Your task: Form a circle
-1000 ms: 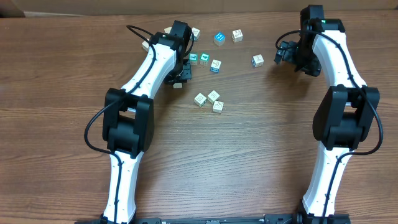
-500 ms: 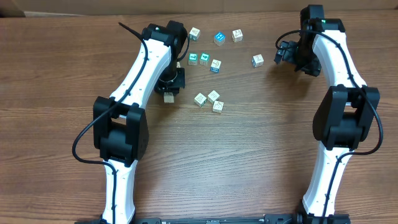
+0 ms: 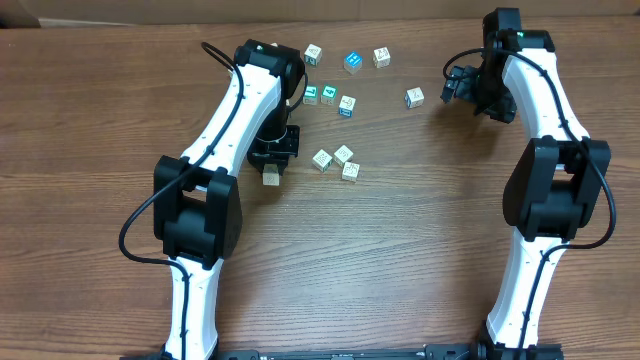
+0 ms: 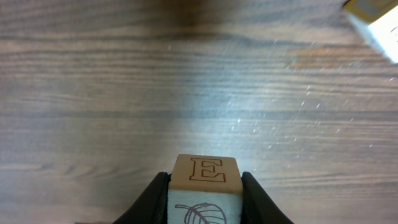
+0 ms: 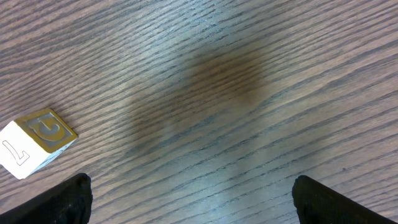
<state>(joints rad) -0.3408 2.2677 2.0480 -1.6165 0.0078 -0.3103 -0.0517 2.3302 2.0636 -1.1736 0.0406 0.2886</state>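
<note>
My left gripper is shut on a whitish letter cube with an E on top and a leaf drawing on its side, its fingers pressed against both flanks. It hangs low over the wood, left of a tight group of three letter cubes that stands for the circle. Several more letter cubes, some with teal faces, lie scattered farther back. My right gripper is open and empty at the back right, near one cube, which appears as a cube at the left of the right wrist view.
A neighbouring cube's corner shows at the top right of the left wrist view. A row of cubes lies near the table's far edge. The brown wooden tabletop stretches toward the front.
My left arm has carried the E cube from beside the teal cubes toward the front, ending left of the group of three. The right arm has not moved.
</note>
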